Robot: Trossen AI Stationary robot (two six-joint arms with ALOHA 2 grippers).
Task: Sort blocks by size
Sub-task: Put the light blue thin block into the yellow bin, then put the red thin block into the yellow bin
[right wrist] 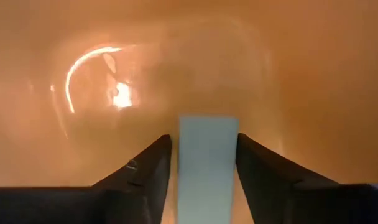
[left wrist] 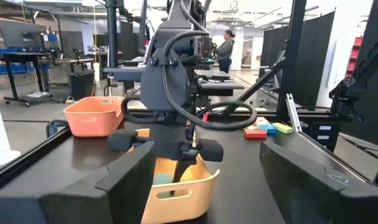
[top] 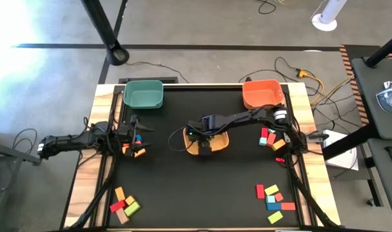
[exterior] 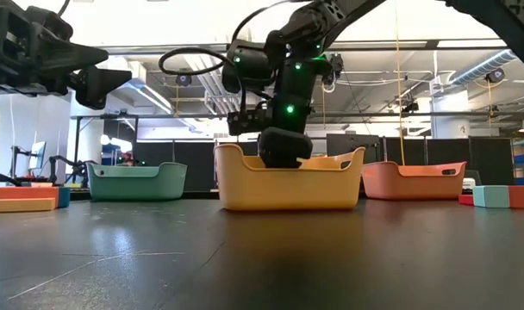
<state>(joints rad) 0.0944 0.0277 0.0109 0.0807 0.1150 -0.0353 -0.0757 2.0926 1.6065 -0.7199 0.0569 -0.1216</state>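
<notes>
Three plastic bins sit on the dark counter [top: 202, 187]: a green bin [top: 143, 94] at the far left, an orange bin [top: 262, 94] at the far right, and a yellow bin [exterior: 288, 179] in the middle. The right hand [right wrist: 205, 163] reaches down inside the yellow bin, its fingers [right wrist: 145, 168] pinching a pale blue block [right wrist: 207, 163] just above the bin's floor. The green and orange bins are empty.

The left hand [left wrist: 201, 186] hangs above the counter's left side with its fingers spread wide and nothing between them, pointed toward the yellow bin. Loose blocks lie in four clusters: one just under the left arm [top: 135, 145], one at the near left [top: 124, 205], one at the right edge below the orange bin [top: 272, 139], and one at the near right [top: 273, 198].

The middle of the counter near the camera lies open. Wooden strips border the counter at left and right. Beyond it stretch a grey floor with cables, workbenches, and a person [left wrist: 226, 51] standing in the far room.
</notes>
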